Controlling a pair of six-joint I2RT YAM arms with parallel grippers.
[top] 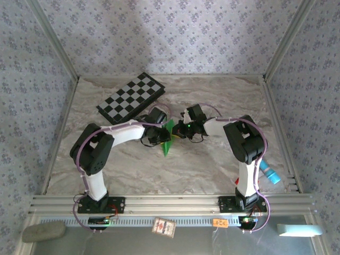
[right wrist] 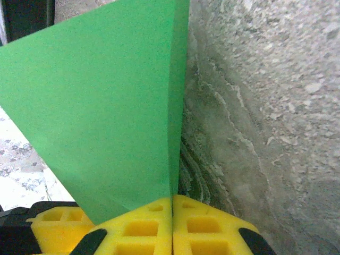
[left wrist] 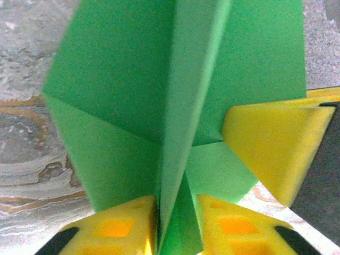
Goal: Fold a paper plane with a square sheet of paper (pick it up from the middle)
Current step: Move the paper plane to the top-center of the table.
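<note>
Bright-green paper plane (top: 169, 139), narrow dart shape, standing on edge over the middle of the table (top: 212, 164), pointed end toward the near edge

From the left wrist, same paper plane (left wrist: 175, 106) close up: matte green, sharp central keel fold running away from the camera, flat wing panels spreading to both sides, diagonal crease across the left panel, short cross crease on the right panel low down

From the right wrist, paper plane (right wrist: 106, 106) as one smooth triangular face, widening away from the pads, straight right edge rising from the pad seam, no creases on this face

Left gripper (top: 158, 137) (left wrist: 178, 215) nearly closed, keel fold in the narrow gap between yellow pads (left wrist: 117, 228), not yet pinched

Right gripper (top: 184, 130) (right wrist: 172, 212) closed tight, pads pressed together with the paper edge clamped in the seam; one of its yellow pads (left wrist: 271, 143) also against the right wing panel in the left wrist view

Grippers facing each other across the plane, left one on its left side, right one on its right

Checkered board (top: 132, 97) lying flat toward the far left corner, well apart from the plane

Blue object (top: 270, 173) at the right edge near the near right corner, blurred, type unclear
</note>
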